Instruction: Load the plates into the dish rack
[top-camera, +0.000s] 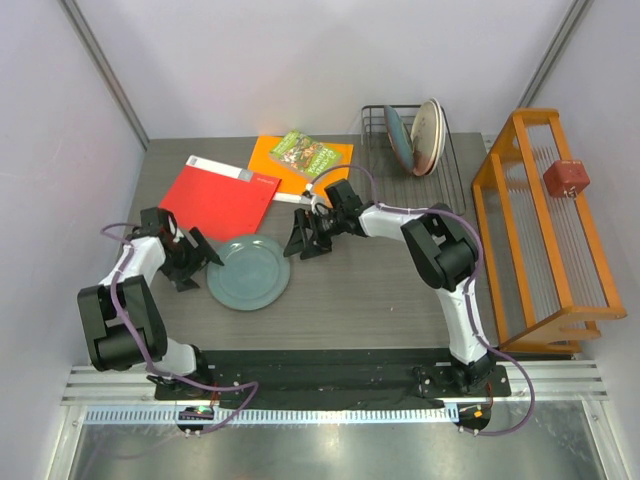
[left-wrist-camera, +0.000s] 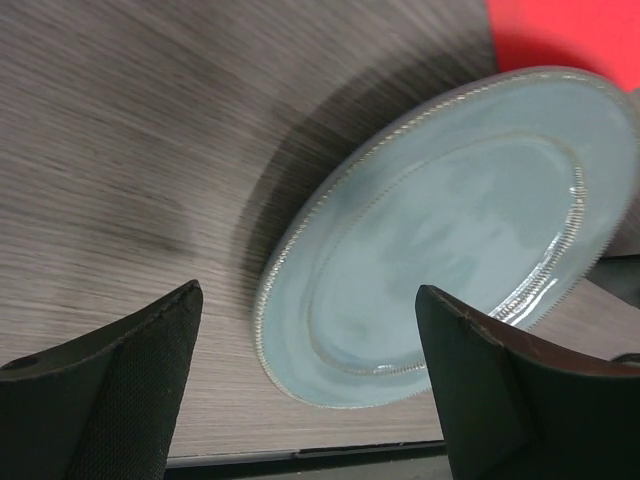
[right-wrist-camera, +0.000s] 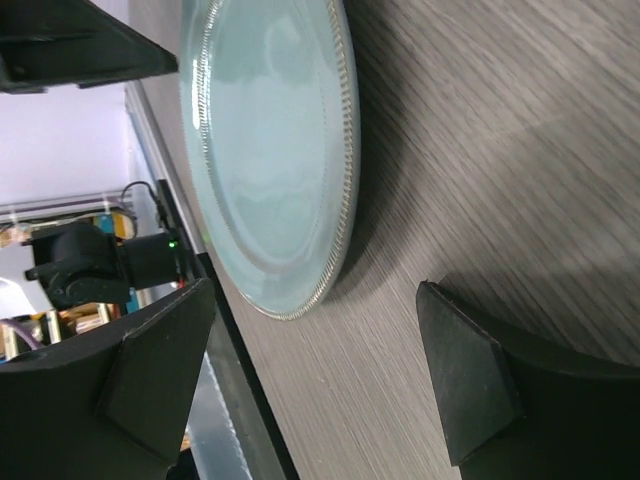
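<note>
Plate: a plain grey-green plate lies flat on the table, out in front of the arms and well apart from the dish rack.
Plate rim: the left wrist view shows a beaded edge and a raised inner ring; the right wrist view shows the same plate from its other side.
Dish rack: a black wire rack at the far side of the table, right of centre.
Plates in rack: a dark teal plate and a cream plate stand on edge inside it, leaning together; whether more sit behind them I cannot tell.
Left gripper: low at the plate's left rim, jaws spread wide and holding nothing; the plate lies just ahead of the gap, and contact cannot be told.
Right gripper: low near the plate's far-right rim, jaws spread wide and empty, with the rim reaching between them.
Red book: flat on the table beyond the plate, to the left.
Orange book: flat beside the red one, with a green booklet on top.
Wooden rack: an orange one along the table's right edge, with a red cube resting on its rods.
</note>
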